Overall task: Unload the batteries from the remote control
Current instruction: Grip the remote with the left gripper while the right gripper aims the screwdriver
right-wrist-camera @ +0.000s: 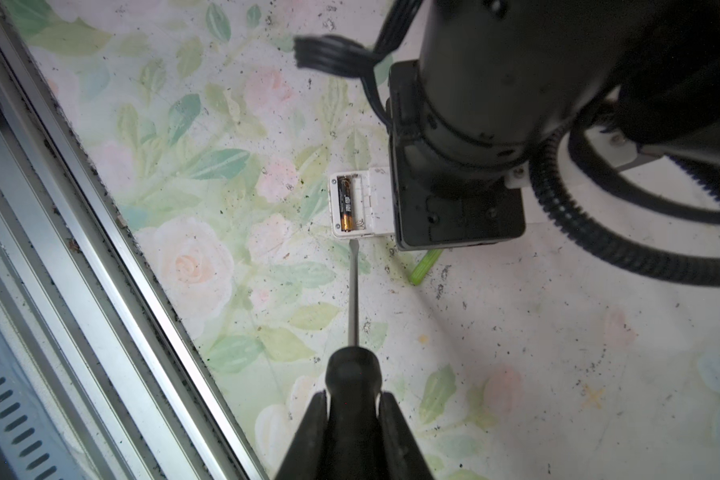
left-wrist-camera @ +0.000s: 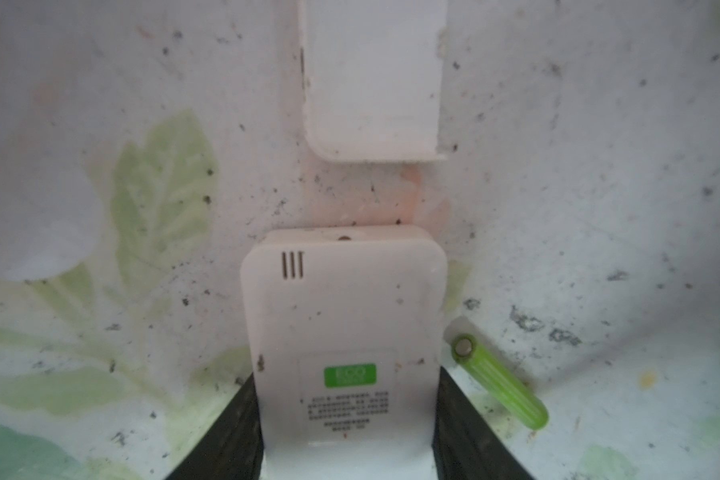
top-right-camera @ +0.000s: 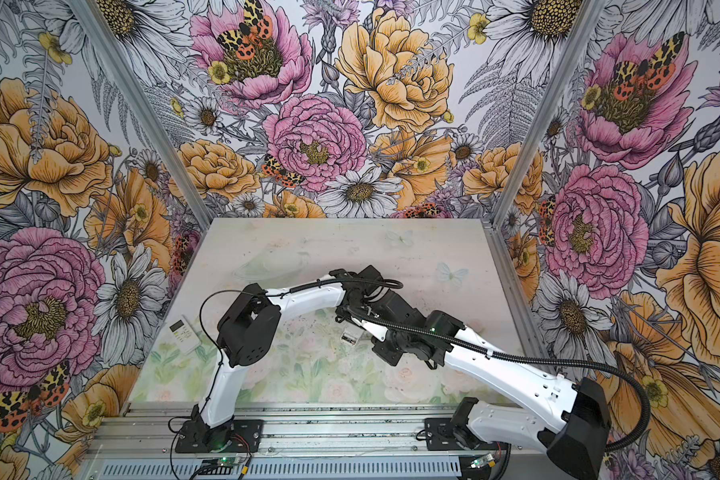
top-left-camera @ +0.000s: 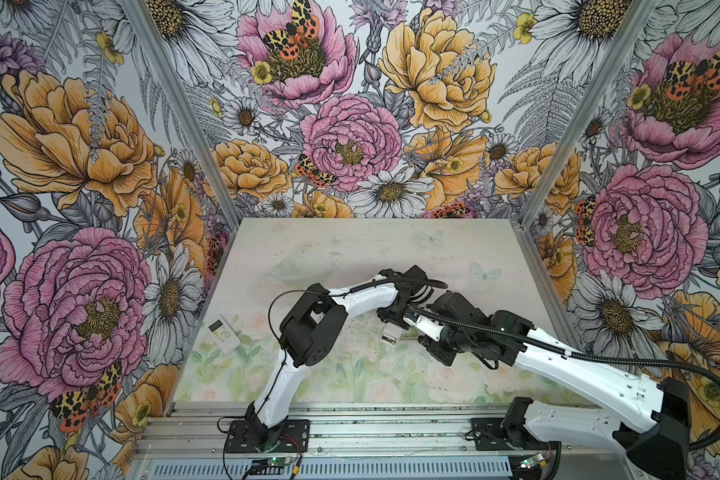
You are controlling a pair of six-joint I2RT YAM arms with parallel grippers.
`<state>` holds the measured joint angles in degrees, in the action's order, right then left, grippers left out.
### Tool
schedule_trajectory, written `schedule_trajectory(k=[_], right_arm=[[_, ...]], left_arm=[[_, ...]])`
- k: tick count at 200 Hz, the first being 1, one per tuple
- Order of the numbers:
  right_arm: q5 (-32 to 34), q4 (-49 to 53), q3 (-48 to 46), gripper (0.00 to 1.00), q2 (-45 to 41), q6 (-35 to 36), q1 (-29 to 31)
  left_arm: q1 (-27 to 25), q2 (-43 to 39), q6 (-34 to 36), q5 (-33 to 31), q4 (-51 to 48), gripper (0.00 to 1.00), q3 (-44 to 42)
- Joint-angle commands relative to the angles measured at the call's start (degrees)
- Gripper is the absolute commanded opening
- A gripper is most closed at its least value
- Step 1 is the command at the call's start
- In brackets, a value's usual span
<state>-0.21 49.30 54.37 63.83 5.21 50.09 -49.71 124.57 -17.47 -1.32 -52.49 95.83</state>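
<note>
pale floral tabletop (top-left-camera: 350, 249) under flowered walls. nearest, the right gripper (right-wrist-camera: 352, 399) is clenched on a screwdriver (right-wrist-camera: 353, 291), whose tip meets the open end of the white remote (right-wrist-camera: 377, 199). one black, gold-ended battery (right-wrist-camera: 346, 203) sits inside it. a lime battery (left-wrist-camera: 499, 386) lies just beside on the tabletop. the left gripper (left-wrist-camera: 346, 440) clasps the remote's sides, and a loose white cover (left-wrist-camera: 375, 83) lies beyond.

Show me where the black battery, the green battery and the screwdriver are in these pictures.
black battery (right-wrist-camera: 346, 203): right wrist view, middle of its body.
green battery (left-wrist-camera: 501, 384): left wrist view, middle of its side.
screwdriver (right-wrist-camera: 353, 291): right wrist view, middle of metal shaft.
</note>
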Motion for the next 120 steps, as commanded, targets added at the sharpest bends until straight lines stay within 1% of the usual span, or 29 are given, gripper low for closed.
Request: schedule_trajectory(k=[1,13,23,30,42,60,70,101,120], right_arm=[[0.56,-4.16,-1.53,0.0,0.24,-0.62,0.51],[0.78,-4.54,-1.64,0.0,0.23,-1.15,0.52],[0.82,-4.58,-1.74,0.0,-0.02,-1.39,0.46],[0.9,-4.52,-1.89,0.0,-0.2,-1.65,0.49],[1.17,-4.47,-1.95,0.0,-0.62,-2.21,0.45],[1.26,-4.38,-1.95,0.0,-1.51,-3.1,0.47],[1.26,-4.3,-1.84,0.0,-1.81,-3.42,0.58],[1.95,-4.2,-1.63,0.0,-1.97,-3.76,0.54],[1.88,-4.07,-1.46,0.0,-1.72,-3.99,0.54]], left_arm=[[-1.71,-0.03,-0.49,5.8,-1.46,0.35,-1.58],[-1.54,-0.31,-0.87,5.76,-1.5,0.56,-1.44],[-1.14,-0.55,-1.72,5.72,-1.48,0.69,-1.49],[-0.62,-0.81,-2.48,5.74,-1.52,0.76,-1.44],[0.02,-1.17,-3.39,5.8,-1.43,0.82,-1.26],[1.15,-1.75,-4.87,6.66,-1.61,0.87,-0.3],[1.59,-1.78,-5.58,7.39,-1.65,0.88,0.6],[3.27,-0.47,-8.25,8.98,-3.13,0.88,2.99],[3.48,0.88,-8.3,9.32,-4.33,0.86,4.2]])
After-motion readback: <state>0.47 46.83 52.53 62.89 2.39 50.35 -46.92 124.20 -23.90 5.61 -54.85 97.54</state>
